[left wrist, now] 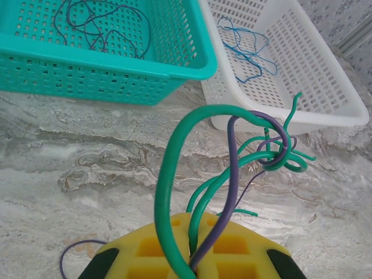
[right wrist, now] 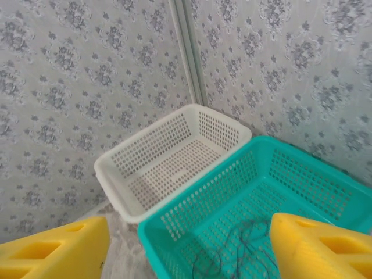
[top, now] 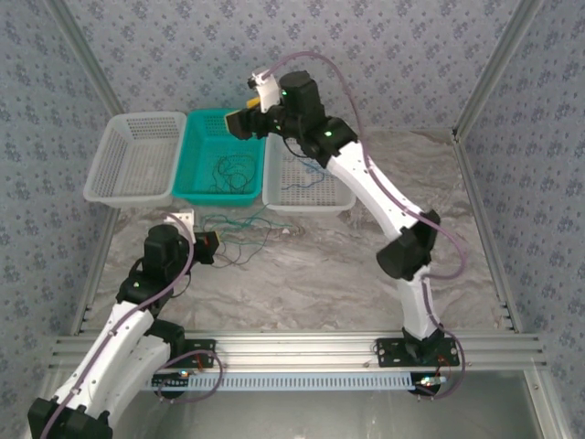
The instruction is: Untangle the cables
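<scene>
- Toward the left side of the grey marbled desk (top: 320,274), short of the baskets along its far edge, the left claw (left wrist: 192,256) is pinched shut on a thin green wire (left wrist: 165,192) and a thin purple wire (left wrist: 231,174), both running up between its yellow pads.
- Beyond the grip, the two wires loop round each other in a small knot (left wrist: 276,154) held just above the desk.
- A thin blue wire (left wrist: 247,49) lies alone in the white perforated plastic basket (left wrist: 325,70) at the far right.
- A thin dark wire (left wrist: 102,26) lies coiled in the teal perforated plastic basket (left wrist: 87,75) at the middle of the far edge.
- The right claw (right wrist: 189,244) hangs over that teal basket with its yellow fingers spread wide, holding nothing.
- Judged from this, two wires look sorted and the step in hand is separating the green-purple pair.
- The next move probably calls for the right claw to come over to the knot and take one colour alone.
- The left claw would then hold firm while the wires are drawn apart, gently, since thin limp wire cinches tighter when jerked.
</scene>
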